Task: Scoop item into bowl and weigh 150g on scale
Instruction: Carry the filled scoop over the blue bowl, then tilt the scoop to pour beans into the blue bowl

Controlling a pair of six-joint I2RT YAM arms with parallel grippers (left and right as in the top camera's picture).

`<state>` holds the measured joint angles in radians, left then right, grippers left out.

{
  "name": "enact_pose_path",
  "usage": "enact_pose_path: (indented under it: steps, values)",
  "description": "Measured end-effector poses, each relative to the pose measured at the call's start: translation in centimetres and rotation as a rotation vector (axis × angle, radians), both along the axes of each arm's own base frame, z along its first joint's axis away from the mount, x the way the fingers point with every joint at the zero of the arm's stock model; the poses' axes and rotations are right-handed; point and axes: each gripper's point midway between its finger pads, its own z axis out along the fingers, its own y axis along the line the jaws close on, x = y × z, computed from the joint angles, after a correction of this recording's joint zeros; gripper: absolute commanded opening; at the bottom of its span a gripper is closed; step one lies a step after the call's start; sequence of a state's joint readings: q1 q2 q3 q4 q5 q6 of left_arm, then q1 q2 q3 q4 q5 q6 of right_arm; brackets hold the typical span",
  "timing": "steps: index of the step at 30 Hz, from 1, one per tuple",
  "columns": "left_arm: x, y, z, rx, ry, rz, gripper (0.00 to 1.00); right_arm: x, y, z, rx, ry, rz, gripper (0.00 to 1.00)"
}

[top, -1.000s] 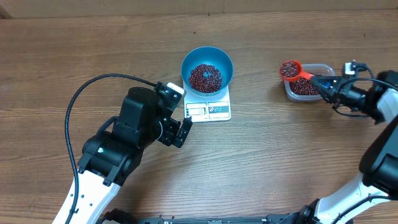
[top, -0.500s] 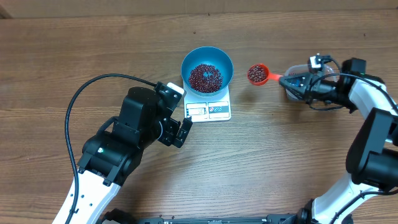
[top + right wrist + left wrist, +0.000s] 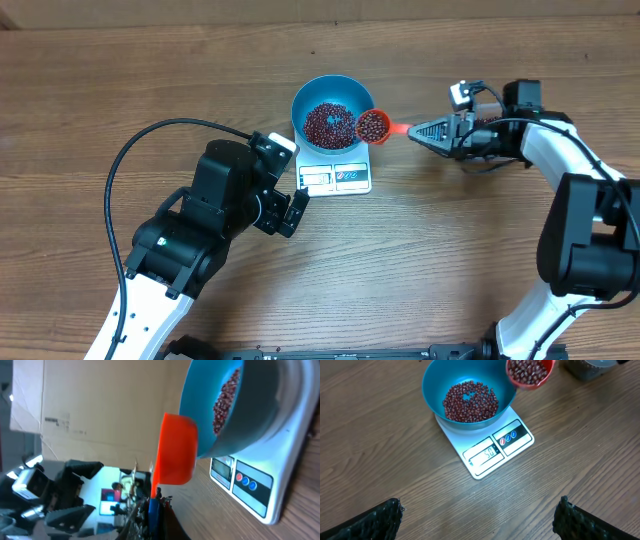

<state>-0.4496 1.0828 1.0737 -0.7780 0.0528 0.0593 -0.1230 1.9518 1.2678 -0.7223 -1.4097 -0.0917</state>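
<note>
Beans (image 3: 330, 123) sit in the bowl (image 3: 303, 104) on the scale (image 3: 335, 178); our right jaws clamp a full scoop (image 3: 372, 126) at the bowl's rim, left jaws gape wide.

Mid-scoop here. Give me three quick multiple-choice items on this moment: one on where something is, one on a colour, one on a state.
1. Where is the loaded scoop?
A. at the rim of the bowl
B. next to the left arm
C. far off at the picture's right edge

2. What colour is the bowl?
A. white
B. blue
C. green

3. How do the jaws of the left gripper stand?
A. shut on the scoop
B. shut on nothing
C. wide open, empty

Answers:
1 A: the overhead view shows it raised at the rim, held by the right gripper.
2 B: it is bright blue around the beans.
3 C: its wrist view shows both fingers far apart with nothing held between them.
</note>
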Motion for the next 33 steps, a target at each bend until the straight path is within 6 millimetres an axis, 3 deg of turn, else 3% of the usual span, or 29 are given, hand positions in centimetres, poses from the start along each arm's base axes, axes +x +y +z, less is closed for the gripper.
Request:
enact_pose_path:
  steps: [16,25,33]
  values:
    - [0.0,0.0,0.0,0.0,0.0,0.0,1.0,1.8,4.1,1.1,-0.008,-0.129,0.072,0.04]
    - [0.0,0.0,0.0,0.0,0.0,0.0,1.0,3.7,6.3,-0.5,-0.158,-0.201,0.025,0.04]
    - [0.0,0.0,0.0,0.0,0.0,0.0,1.0,5.9,6.3,-0.2,-0.217,-0.337,-0.034,0.04]
